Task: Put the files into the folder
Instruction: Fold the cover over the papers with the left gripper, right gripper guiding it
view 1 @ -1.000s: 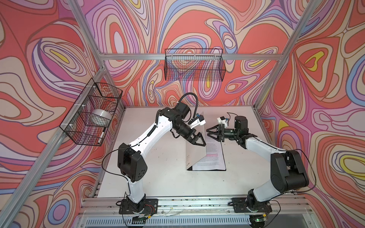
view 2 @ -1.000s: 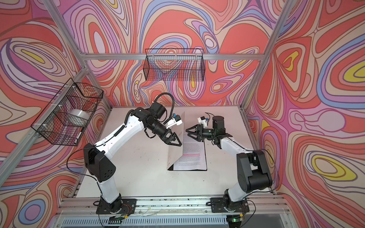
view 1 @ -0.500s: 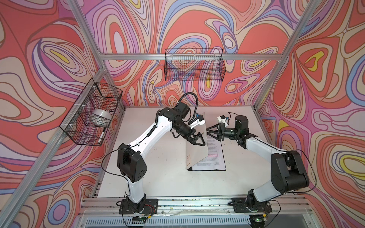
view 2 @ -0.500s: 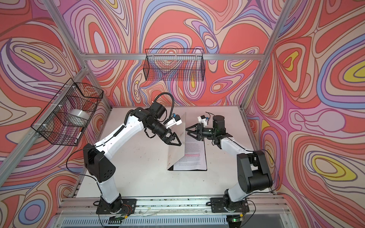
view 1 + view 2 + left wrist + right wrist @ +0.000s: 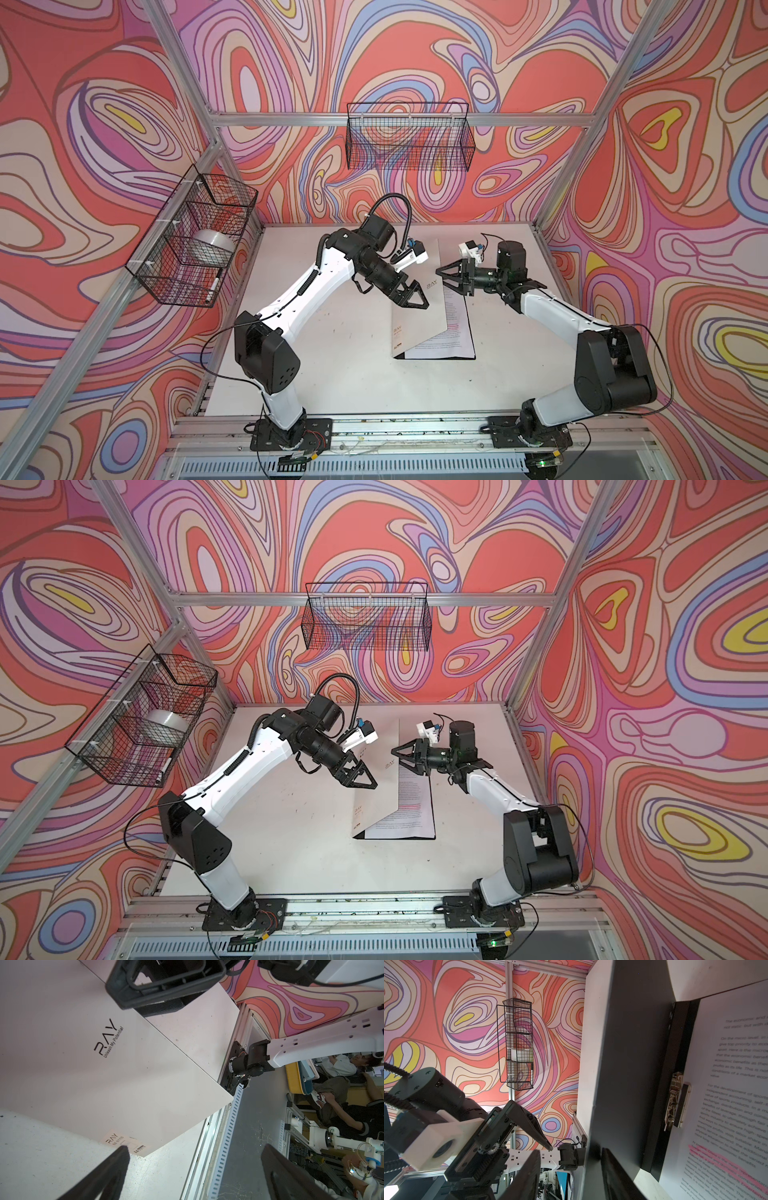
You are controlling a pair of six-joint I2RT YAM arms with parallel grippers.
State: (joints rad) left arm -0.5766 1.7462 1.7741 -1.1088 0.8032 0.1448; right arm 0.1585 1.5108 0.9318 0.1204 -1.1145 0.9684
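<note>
Partly behind folder (image 5: 419, 320): files (image 5: 456, 332)

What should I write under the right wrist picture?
Right hand straddles the raised cover of the folder; files lie inside by the clip.

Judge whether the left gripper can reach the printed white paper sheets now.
Probably not directly: the raised cover of the glossy white folder stands between the open left gripper and the printed white paper sheets; it would have to go round.

folder (image 5: 417, 320): white outside, black inside | files (image 5: 456, 332): white, pink highlights
</note>
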